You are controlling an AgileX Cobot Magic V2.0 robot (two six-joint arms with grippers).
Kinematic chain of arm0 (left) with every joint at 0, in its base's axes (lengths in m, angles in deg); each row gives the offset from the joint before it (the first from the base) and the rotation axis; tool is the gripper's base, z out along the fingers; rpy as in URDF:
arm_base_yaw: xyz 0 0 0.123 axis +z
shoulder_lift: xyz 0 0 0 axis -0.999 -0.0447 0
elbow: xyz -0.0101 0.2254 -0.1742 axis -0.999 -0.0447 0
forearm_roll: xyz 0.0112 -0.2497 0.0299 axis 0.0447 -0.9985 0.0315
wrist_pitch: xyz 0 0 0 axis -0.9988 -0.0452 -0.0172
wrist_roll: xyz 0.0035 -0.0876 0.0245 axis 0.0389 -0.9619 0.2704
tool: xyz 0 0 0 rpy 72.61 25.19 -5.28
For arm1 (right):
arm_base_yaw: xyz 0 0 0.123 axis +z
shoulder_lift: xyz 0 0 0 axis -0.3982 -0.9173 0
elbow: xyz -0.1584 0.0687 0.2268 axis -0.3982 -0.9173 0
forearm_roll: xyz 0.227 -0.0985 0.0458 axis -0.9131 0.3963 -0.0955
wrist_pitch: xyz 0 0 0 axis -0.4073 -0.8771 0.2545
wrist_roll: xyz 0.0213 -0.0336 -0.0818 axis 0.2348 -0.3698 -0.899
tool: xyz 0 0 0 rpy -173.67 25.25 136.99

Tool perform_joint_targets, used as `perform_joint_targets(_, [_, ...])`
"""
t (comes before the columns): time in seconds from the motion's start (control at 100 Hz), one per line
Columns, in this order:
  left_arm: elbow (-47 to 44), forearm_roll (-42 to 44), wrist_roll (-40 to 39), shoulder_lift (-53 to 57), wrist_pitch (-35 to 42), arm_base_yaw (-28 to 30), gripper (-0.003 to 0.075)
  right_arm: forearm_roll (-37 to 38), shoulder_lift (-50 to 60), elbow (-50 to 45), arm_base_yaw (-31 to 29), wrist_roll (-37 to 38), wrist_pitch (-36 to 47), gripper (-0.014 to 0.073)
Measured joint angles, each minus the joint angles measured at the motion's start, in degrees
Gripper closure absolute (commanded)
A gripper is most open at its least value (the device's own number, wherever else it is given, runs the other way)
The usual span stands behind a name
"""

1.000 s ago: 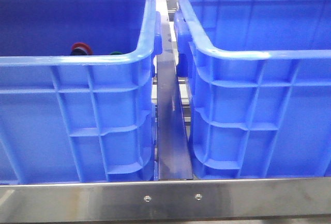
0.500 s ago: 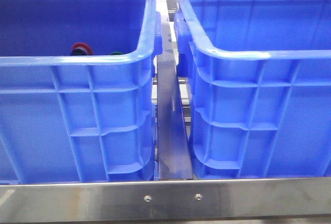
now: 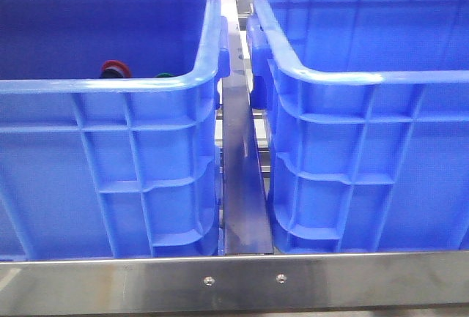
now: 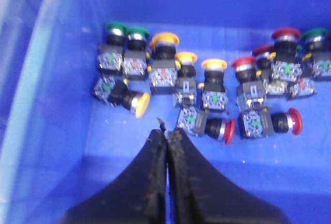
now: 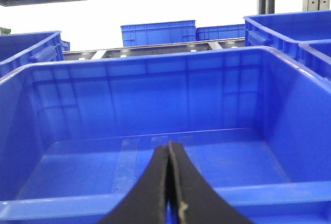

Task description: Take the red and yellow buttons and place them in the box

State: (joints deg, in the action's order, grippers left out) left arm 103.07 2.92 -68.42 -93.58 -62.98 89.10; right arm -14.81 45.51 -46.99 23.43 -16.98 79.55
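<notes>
- Both claws were pressed shut with nothing between the fingers: the left gripper (image 4: 166,136) hung inside the left crate (image 3: 110,86) above the heap of buttons, and the right gripper (image 5: 169,149) hovered at the near rim of the right-hand box (image 5: 155,61), looking into it.
- Red and yellow buttons lay mixed with green ones on the floor of the left crate. A yellow button (image 4: 138,103) on its side and a red button (image 4: 223,129), also on its side, were the ones nearest the left fingertips; others, such as an upright yellow one (image 4: 164,40) and a red one (image 4: 287,32), stood farther back.
- From the front, only a red cap (image 3: 115,66) and a sliver of a green cap (image 3: 164,76) peeked over the near wall of the left crate.
- By my reading, the task was at its start: nothing picked, and the box floor showed no buttons in it.
- Next, the left claw would need to spread its fingers, descend over one red or yellow cap or body, and avoid the green button (image 4: 116,27) and close neighbours packed side by side.
- Crates sat side by side on a steel frame, a metal rail (image 3: 238,178) running between them and a bolted steel bar (image 3: 242,280) across the near edge.
- Beyond the box, more blue crates (image 5: 158,31) sat on shelving under a bright white background.
</notes>
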Motion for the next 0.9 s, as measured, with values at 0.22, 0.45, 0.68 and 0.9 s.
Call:
perform_joint_targets(0.22, [0.0, -0.2, 0.0, -1.6, -0.3, 0.0, 0.0170, 0.0, 0.0, 0.0, 0.0, 0.0, 0.0, 0.0661])
perform_joint_targets(0.45, [0.0, -0.7, 0.0, -1.6, -0.7, 0.0, 0.0111, 0.0, 0.0, 0.0, 0.0, 0.0, 0.0, 0.0661])
perform_joint_targets(0.68, [1.9, -3.4, 1.1, -5.3, -0.6, -4.0, 0.0122, 0.0, 0.0, 0.0, 0.0, 0.0, 0.0, 0.0661])
perform_joint_targets(0.9, [7.9, -3.9, -0.8, -16.5, 0.1, -14.2, 0.0122, 0.0, 0.0, 0.0, 0.0, 0.0, 0.0, 0.0661])
